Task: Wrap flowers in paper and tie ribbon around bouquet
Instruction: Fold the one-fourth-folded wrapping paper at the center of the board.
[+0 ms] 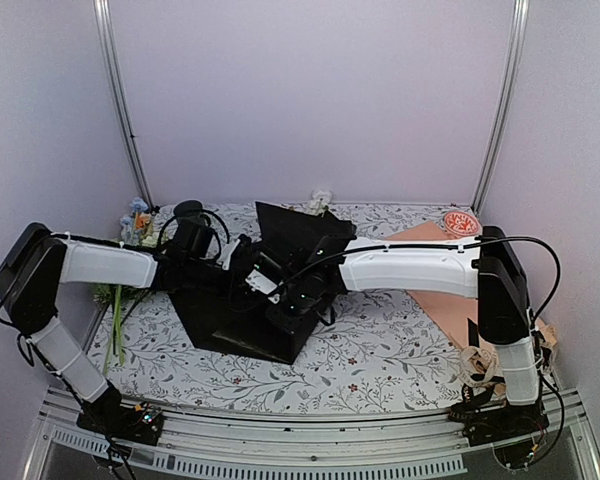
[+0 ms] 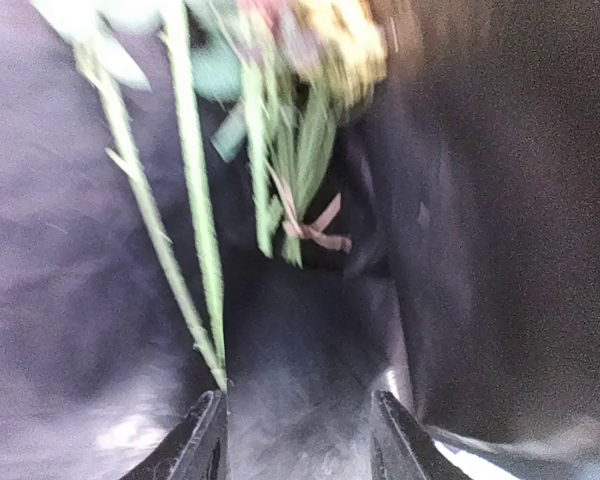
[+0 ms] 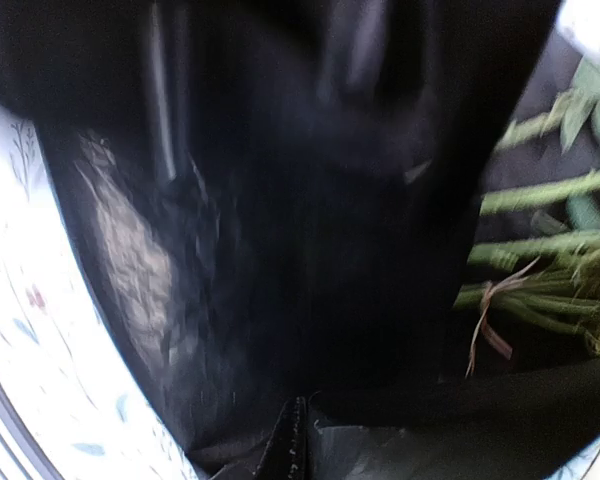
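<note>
Flowers [image 2: 198, 250] laid on paper [image 1: 230, 325], left gripper [image 2: 298, 440] held apart and empty, right gripper [image 3: 295, 445] clamped on paper.

Blur all over both wrist views! The flowers [image 2: 195, 200] run off the top edge, blooms mere smudges. Left claw [image 2: 298, 405], only fingertips poking in at the bottom; right claw [image 3: 295, 445], a dark sliver. Overhead, their own dark bodies hide the tips of both.
</note>
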Robot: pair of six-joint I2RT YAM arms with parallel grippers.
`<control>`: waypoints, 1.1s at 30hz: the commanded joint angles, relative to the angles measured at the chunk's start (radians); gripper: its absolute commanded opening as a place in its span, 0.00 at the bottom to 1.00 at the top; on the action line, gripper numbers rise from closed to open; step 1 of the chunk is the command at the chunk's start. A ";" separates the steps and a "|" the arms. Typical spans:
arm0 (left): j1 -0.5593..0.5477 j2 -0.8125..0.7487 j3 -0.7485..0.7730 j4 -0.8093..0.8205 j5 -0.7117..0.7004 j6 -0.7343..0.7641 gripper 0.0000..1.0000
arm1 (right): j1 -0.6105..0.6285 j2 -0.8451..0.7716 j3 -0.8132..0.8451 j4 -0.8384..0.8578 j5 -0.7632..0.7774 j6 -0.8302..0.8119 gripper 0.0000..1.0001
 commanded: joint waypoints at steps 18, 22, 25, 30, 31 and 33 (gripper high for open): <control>0.029 0.001 -0.001 0.395 0.212 -0.123 0.84 | 0.012 0.038 -0.029 -0.112 0.003 -0.024 0.00; 0.028 0.111 0.070 0.322 0.199 -0.118 0.77 | 0.014 0.038 -0.030 -0.113 0.004 -0.024 0.00; 0.027 0.137 0.083 0.346 0.211 -0.127 0.50 | 0.015 0.038 -0.031 -0.113 0.009 -0.023 0.00; 0.031 0.123 0.081 0.337 0.213 -0.104 0.00 | 0.019 0.035 -0.036 -0.111 0.014 -0.022 0.01; 0.032 0.120 0.078 0.320 0.200 -0.092 0.00 | 0.019 0.033 -0.036 -0.112 0.014 -0.021 0.04; 0.040 0.125 0.062 0.290 0.165 -0.072 0.00 | 0.018 0.030 -0.043 -0.114 0.014 -0.020 0.10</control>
